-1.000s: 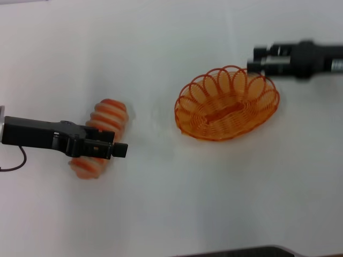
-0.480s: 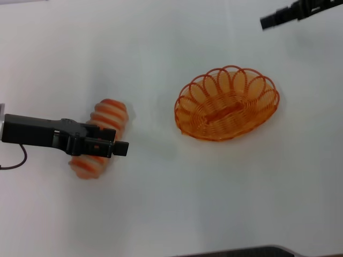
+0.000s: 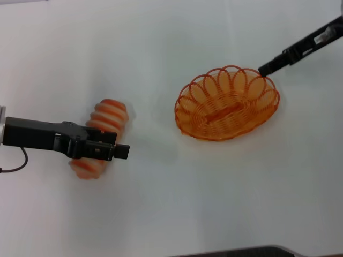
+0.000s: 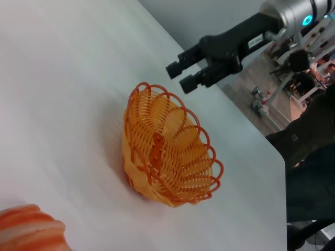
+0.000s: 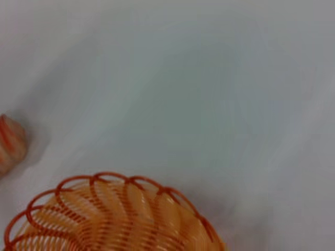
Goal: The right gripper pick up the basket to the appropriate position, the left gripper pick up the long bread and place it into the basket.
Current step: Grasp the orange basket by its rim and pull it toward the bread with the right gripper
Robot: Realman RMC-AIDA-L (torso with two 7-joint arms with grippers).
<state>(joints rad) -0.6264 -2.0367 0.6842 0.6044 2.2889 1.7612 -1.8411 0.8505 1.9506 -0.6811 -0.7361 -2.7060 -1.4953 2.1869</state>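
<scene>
Bright, flat light overhead washes the white table [image 3: 171,203] nearly featureless; only a faint soft shadow lies under the basket [image 3: 226,104] and beside the long bread [image 3: 102,136], just behind the left gripper [image 3: 121,151]; the right wrist view is soft and hazy, the basket rim [image 5: 112,183] blurred; the room past the right gripper [image 4: 183,76] looks dimmer

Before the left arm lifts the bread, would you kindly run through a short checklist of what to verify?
1. The basket sits upright: ok.
2. Basket holds nothing: ok.
3. The right gripper has yet to grip; open, just off the rim: ok.
4. The left gripper is over the long bread: ok.
5. Left grip closed on the bread: not yet.
6. Bare table between bread and basket: ok.
</scene>
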